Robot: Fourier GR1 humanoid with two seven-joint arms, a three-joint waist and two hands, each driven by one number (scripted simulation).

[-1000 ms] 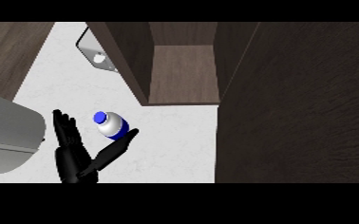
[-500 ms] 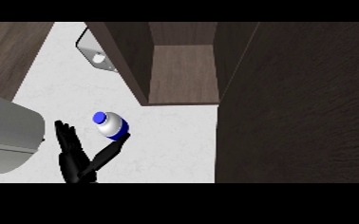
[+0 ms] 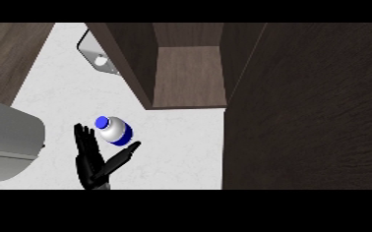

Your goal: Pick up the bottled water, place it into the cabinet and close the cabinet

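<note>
Head view: the left hand (image 3: 93, 164) is showing at the lower left with its fingers (image 3: 84, 138) straight and spread wide from the thumb, holding nothing. The bottled water (image 3: 115, 130) is standing on the white counter (image 3: 174, 142), in the gap between fingers and thumb, below the open cabinet (image 3: 187, 76); contact cannot be told.

Even, flat light w/ bright white counter (image 3: 181, 142), dim cabinet (image 3: 189, 78) interior.
</note>
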